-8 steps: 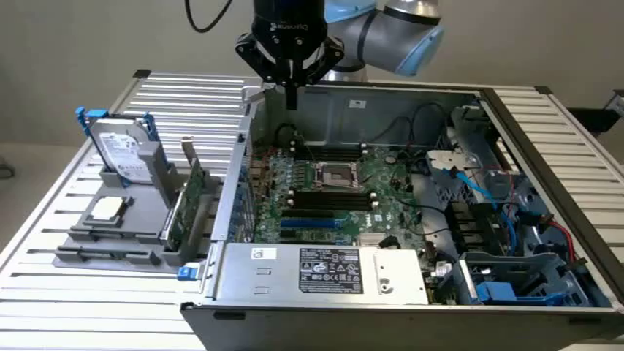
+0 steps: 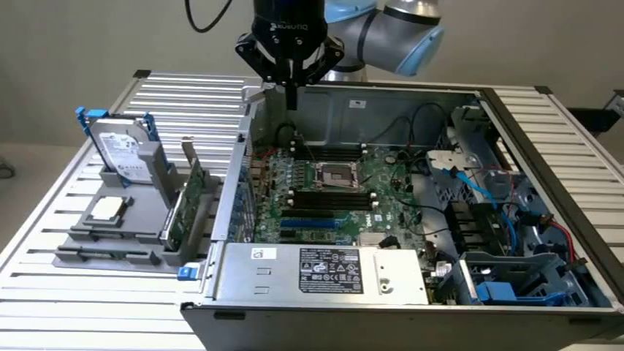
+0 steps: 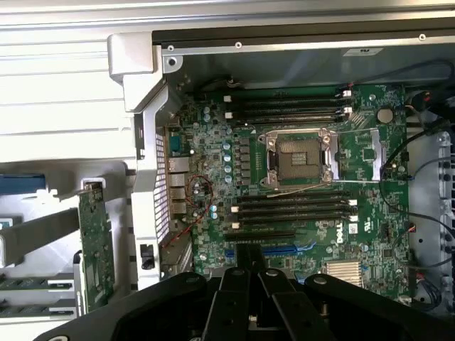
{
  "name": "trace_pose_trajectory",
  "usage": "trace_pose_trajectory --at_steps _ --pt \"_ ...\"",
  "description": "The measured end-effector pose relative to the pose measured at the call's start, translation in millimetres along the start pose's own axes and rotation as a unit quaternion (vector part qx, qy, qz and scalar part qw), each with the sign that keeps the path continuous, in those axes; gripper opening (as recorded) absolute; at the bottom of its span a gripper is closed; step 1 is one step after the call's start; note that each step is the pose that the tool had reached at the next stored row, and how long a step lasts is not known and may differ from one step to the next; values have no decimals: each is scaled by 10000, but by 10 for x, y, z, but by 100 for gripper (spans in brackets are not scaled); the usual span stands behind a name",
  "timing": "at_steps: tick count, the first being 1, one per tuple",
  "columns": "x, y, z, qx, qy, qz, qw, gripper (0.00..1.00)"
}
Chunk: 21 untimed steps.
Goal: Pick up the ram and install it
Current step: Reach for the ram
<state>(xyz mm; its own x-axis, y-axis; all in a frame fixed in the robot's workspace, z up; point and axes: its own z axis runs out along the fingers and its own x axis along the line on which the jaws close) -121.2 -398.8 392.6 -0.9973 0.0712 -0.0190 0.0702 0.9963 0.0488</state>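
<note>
Exterior view: the claw (image 2: 291, 102) hangs above the open computer case (image 2: 322, 272), at the far corner on the exterior view's left, clear of everything below it. Its fingers are drawn together into one thin tip with nothing visible between them, and the wrist view agrees. Beneath it lies the motherboard (image 2: 390, 191), with the empty processor socket (image 2: 337, 175) in the middle and dark memory slots (image 2: 332, 199) just beside the socket. Outside the case, on the slatted tabletop (image 2: 58, 296), a grey holder (image 2: 93, 252) carries a hard drive (image 2: 125, 150), a silver processor chip (image 2: 107, 208) and a wide green card (image 2: 185, 208) standing on edge. The ram (image 3: 28, 283) appears (from the wrist view) as a narrow green strip lying in that holder, near the wide card and well apart from the claw.
</note>
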Motion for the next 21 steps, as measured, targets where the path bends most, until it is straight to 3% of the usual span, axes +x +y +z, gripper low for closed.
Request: trace_pose_trajectory --at_steps 6,15,21 --pt "33 -8 -3 2 1 0 10000 11" --pt "433 -113 -4 0 0 0 10000 11" --pt "666 -259 26 0 0 0 10000 11"
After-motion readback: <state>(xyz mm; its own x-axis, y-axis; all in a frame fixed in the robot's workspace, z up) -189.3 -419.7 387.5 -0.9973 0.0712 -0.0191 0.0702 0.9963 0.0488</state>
